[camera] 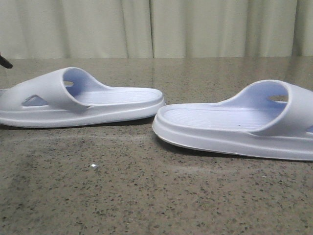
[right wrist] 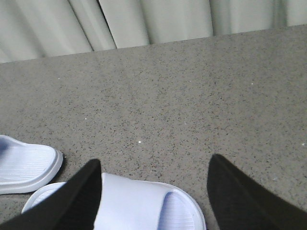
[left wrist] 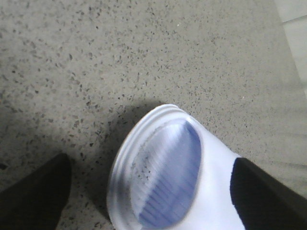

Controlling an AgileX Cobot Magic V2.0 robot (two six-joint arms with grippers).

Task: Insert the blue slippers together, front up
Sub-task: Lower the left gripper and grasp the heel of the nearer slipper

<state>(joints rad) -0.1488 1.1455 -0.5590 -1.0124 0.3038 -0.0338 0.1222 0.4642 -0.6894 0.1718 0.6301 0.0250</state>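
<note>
Two pale blue slippers lie soles down on the speckled table. The left slipper (camera: 73, 98) has its strap at the left and its heel toward the middle. The right slipper (camera: 239, 125) mirrors it, strap at the right. My left gripper (left wrist: 151, 165) is open and straddles the strap end of the left slipper (left wrist: 163, 177); one finger (left wrist: 264, 196) overlaps the strap, the other (left wrist: 33, 196) stands apart. My right gripper (right wrist: 156, 163) is open over the right slipper's strap (right wrist: 139, 206). A dark tip (camera: 5, 62) of the left gripper shows at the front view's left edge.
The speckled stone-look table (camera: 146, 196) runs back to a pale curtain (camera: 156, 27). In the right wrist view the left slipper's heel (right wrist: 26, 167) lies close to the right slipper. A pale strip (left wrist: 295, 28) borders the table edge in the left wrist view.
</note>
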